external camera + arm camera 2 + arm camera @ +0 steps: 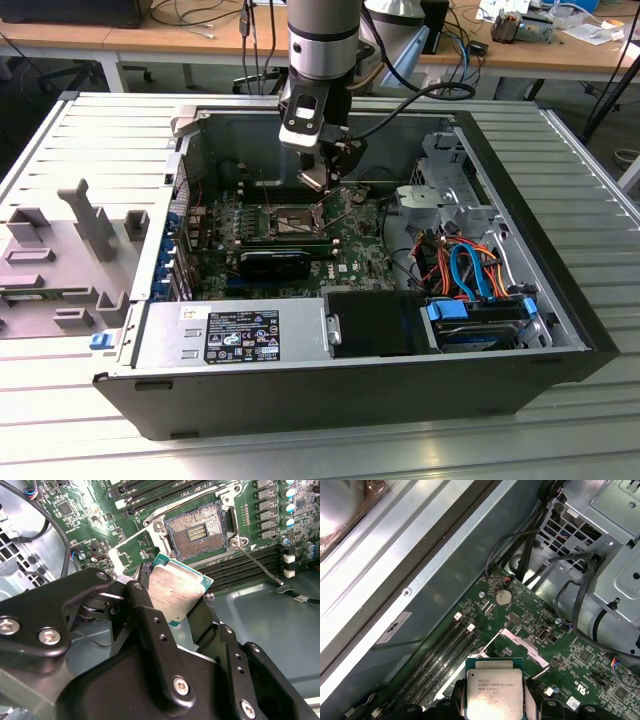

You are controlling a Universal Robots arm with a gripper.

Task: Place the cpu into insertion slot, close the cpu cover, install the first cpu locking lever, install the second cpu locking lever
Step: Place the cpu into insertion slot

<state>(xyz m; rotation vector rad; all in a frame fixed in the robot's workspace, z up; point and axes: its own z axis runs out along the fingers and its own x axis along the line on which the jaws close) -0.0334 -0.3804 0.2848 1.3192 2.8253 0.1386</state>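
second wrist view: gripper [174, 601] clamps the cpu [176, 591] near the insertion slot [197, 530].

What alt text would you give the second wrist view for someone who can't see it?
The black gripper holds the cpu by two opposite edges, tilted, with the green motherboard behind it. Beyond it the insertion slot lies uncovered and empty, its contacts showing.

In the first wrist view the cpu [494, 690] runs off the picture's edge, as do the fingers [457, 702] of the end effector [494, 704] beside it; in the second wrist view those fingers hide the cpu's near corners and part of the cpu cover [118, 560] just beyond them.
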